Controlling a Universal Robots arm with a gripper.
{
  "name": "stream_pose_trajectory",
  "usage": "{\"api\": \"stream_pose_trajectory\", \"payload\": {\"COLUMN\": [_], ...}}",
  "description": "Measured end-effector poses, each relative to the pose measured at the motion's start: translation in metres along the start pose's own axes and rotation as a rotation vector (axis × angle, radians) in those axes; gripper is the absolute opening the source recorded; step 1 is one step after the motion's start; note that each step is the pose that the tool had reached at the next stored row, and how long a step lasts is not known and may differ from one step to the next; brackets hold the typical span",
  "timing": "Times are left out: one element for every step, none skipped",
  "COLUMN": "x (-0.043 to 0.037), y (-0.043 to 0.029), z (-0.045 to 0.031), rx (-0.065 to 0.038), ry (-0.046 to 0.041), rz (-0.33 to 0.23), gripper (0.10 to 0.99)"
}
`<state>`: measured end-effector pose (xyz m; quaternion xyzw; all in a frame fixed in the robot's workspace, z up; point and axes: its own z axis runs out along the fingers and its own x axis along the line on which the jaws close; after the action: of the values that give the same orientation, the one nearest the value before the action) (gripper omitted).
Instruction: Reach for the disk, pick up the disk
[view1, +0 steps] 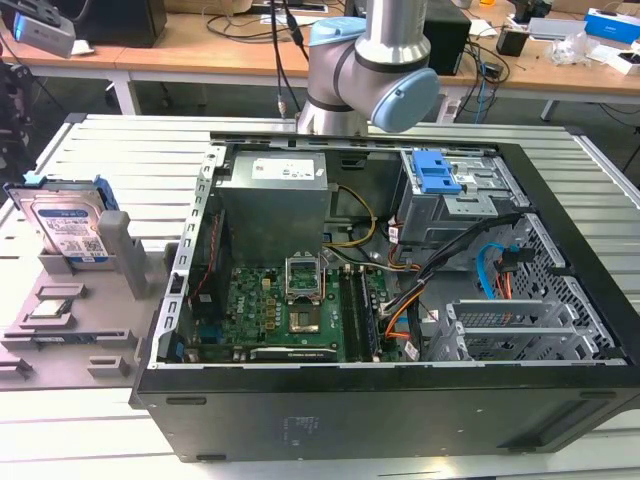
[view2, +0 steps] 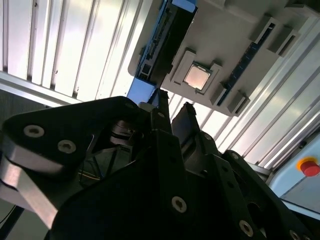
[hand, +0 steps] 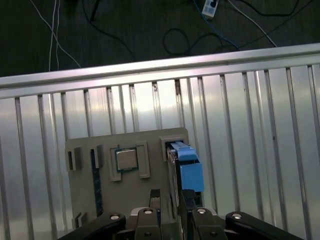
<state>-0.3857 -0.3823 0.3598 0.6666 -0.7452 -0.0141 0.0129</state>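
The disk is a silver hard drive with a white-and-blue label and a blue bracket. It stands on edge in a grey holder at the exterior view's left. In the first wrist view the disk is seen edge-on from above, in the holder. My gripper hangs above the holder, well clear of the disk, its black fingertips a little apart with nothing between them. The second wrist view has the gripper pointing towards the disk's dark edge.
A small square processor chip lies in the holder beside the disk. An open computer case with a blue latch takes up the ribbed metal table's middle. My arm rises behind it. A red button sits off to one side.
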Motion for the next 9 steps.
{"api": "stream_pose_trajectory", "payload": {"x": [-0.0001, -0.0005, -0.0008, -0.001, -0.0013, -0.0015, -0.0017, -0.0021, -0.0026], "y": [0.0, 0.0, 0.0, -0.0001, -0.0002, -0.0002, -0.0002, -0.0002, -0.0002], "z": [0.0003, 0.0009, 0.0015, 0.0021, 0.0028, 0.0035, 0.005, 0.0064, 0.008], "rx": [0.0, 0.0, 0.0, 0.0, 0.0, 0.0, 0.0, 0.0, 0.0], "ry": [0.0, 0.0001, 0.0, 0.0, 0.0002, 0.0002, 0.0001, 0.0002, 0.0002], "rz": [0.0, 0.0, -0.001, -0.001, -0.002, -0.002, -0.002, -0.003, -0.003], "gripper": [0.302, 0.302, 0.302, 0.302, 0.302, 0.302, 0.302, 0.302, 0.302]}}
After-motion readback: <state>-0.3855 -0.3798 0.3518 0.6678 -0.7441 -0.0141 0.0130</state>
